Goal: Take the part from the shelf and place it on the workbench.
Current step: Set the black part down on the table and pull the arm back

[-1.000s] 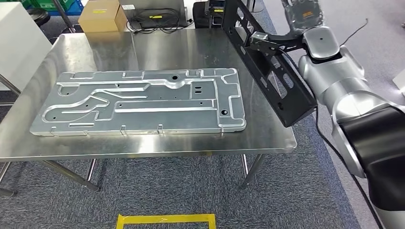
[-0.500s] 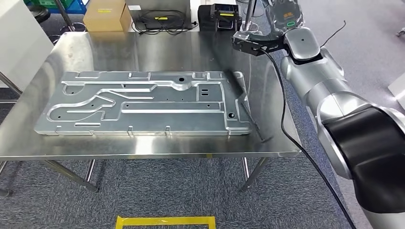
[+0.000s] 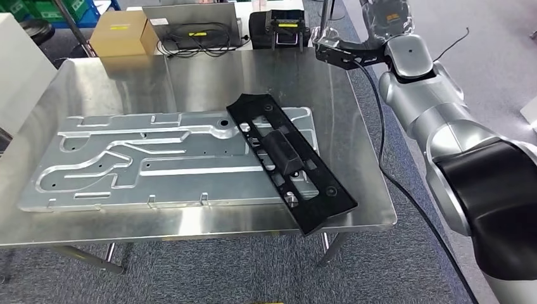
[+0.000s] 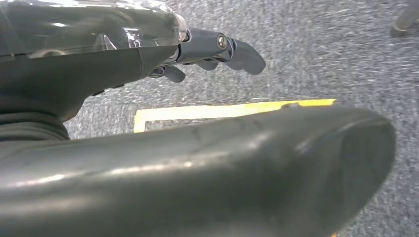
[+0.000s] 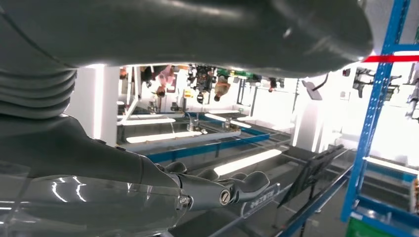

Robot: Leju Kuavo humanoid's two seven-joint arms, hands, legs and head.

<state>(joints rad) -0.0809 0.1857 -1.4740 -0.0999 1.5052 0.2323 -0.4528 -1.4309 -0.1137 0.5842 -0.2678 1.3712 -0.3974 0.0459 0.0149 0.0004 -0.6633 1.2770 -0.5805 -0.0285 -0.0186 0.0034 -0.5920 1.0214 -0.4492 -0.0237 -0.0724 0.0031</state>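
The black part (image 3: 288,161), a long flat frame with cut-outs, lies diagonally on the steel workbench (image 3: 190,76). It rests across the right end of a large silver machined plate (image 3: 126,158), and its near end reaches the table's front right corner. My right hand (image 3: 339,49) hovers over the far right corner of the table, well apart from the part. Its fingers (image 5: 217,190) stretch out around nothing. My left hand (image 4: 207,49) hangs over the carpet with nothing in it, fingers apart.
A cardboard box (image 3: 120,31), coiled cables (image 3: 196,28) and a black device with yellow labels (image 3: 285,25) stand along the table's far edge. Yellow tape (image 4: 222,109) marks the floor. A blue shelf post (image 5: 380,98) shows in the right wrist view.
A second ago my right hand held the black part upright at the table's right edge. Now the part lies flat on the table and the hand is free. The camera has shifted slightly.
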